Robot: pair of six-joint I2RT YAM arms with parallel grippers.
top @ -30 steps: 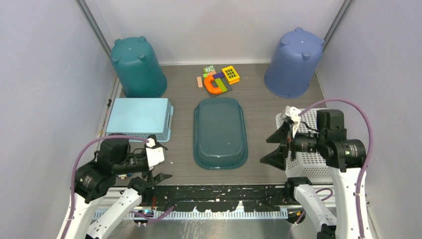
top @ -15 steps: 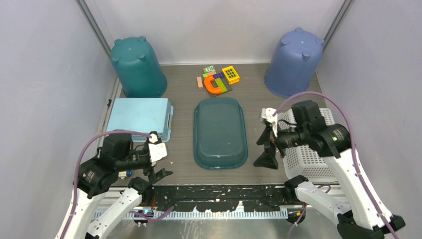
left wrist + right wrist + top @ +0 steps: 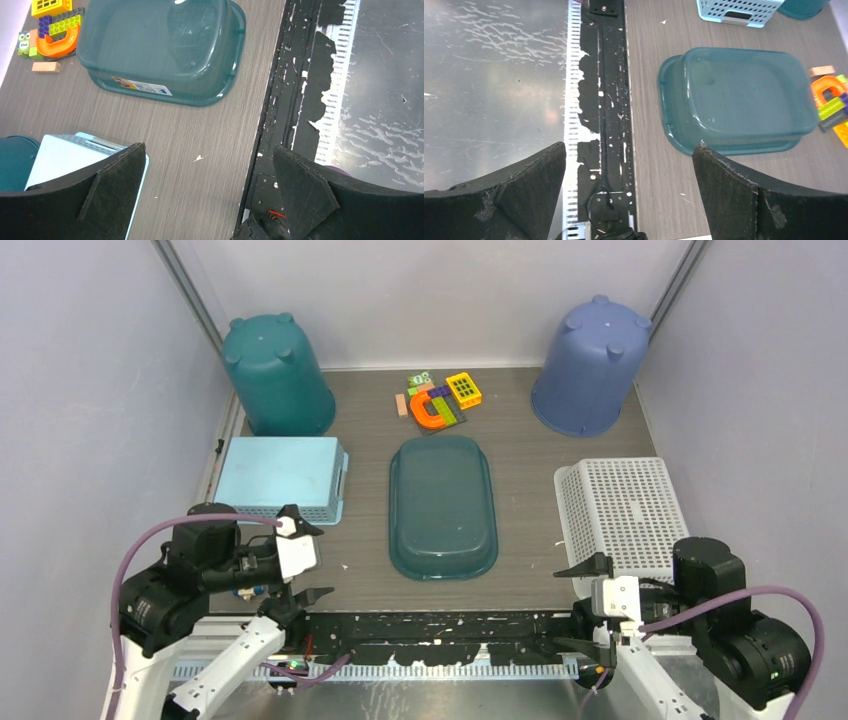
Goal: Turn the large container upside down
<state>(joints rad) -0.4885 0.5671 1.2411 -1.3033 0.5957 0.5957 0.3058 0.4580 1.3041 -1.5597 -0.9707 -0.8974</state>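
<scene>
1. The large container (image 3: 443, 508) lay in the middle of the table (image 3: 530, 440), its flat bottom facing up and its rim down on the wood; by that lie the turning looked already done.
2. Its long axis ran from the near edge toward the far wall; the short near end faced the arm bases.
3. The left gripper (image 3: 310, 560) hung off the container's near left corner, jaws spread wide and holding nothing; the container lay ahead of it and to its right.
4. The right gripper (image 3: 578, 605) hung high by the near edge, just off the near right corner, jaws likewise spread and empty; the container lay ahead and to its left.
5. Neither arm was clearly nearer; both stood apart from the container, touching nothing.
</scene>
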